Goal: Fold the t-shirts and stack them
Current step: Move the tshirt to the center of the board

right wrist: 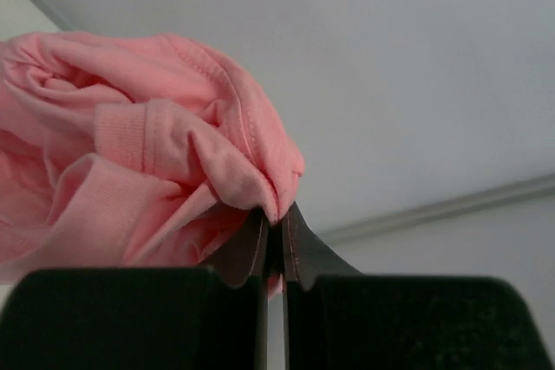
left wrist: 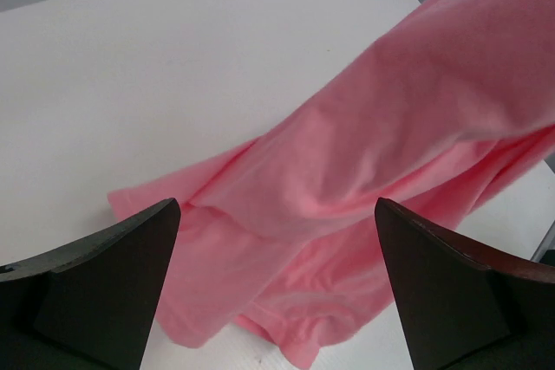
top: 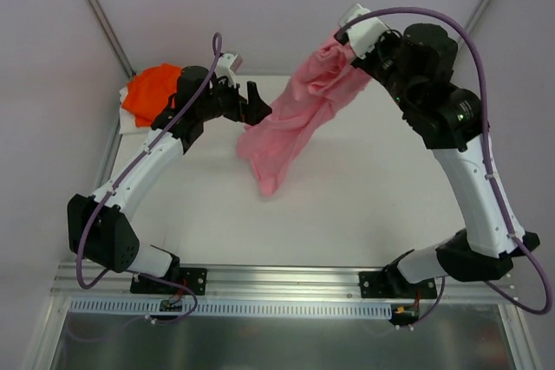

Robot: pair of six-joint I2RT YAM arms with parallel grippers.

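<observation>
The pink t-shirt point(top: 299, 114) hangs in a long drape from my right gripper point(top: 347, 48), which is raised at the back right and shut on a bunched fold of it point(right wrist: 217, 162). Its lower end point(top: 267, 181) touches the white table point(top: 347, 214). My left gripper point(top: 257, 103) stands open just left of the hanging cloth, level with its middle. In the left wrist view the pink t-shirt point(left wrist: 347, 205) fills the space ahead between the spread fingers point(left wrist: 113, 283), without touching them. The orange t-shirt point(top: 149, 91) lies crumpled at the table's back left corner.
A white cloth or sheet point(top: 130, 123) peeks from under the orange t-shirt. A metal rail point(top: 277, 282) runs along the near table edge by the arm bases. Grey walls close in the back and sides.
</observation>
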